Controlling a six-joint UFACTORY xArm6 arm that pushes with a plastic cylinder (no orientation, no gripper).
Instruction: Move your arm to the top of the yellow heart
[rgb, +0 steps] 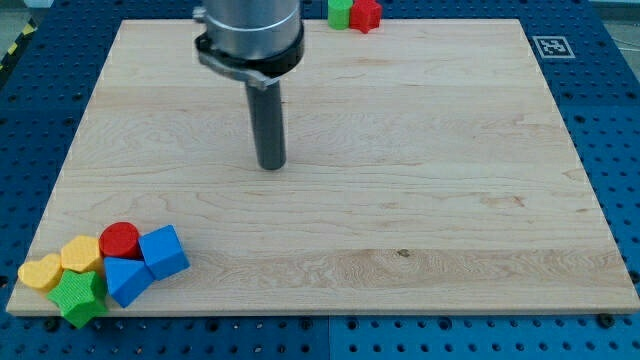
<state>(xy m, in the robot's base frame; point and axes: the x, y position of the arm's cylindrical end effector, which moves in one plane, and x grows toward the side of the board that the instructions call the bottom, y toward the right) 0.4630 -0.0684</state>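
The yellow heart lies at the board's bottom-left corner, at the left end of a tight cluster. Beside it sit a yellow hexagon block, a red cylinder, a blue cube, a second blue block and a green star. My tip rests on the board left of centre in the upper half, far up and to the right of the yellow heart and touching no block.
A green block and a red block sit together at the board's top edge. The wooden board lies on a blue perforated table. A fiducial tag marks the top-right corner.
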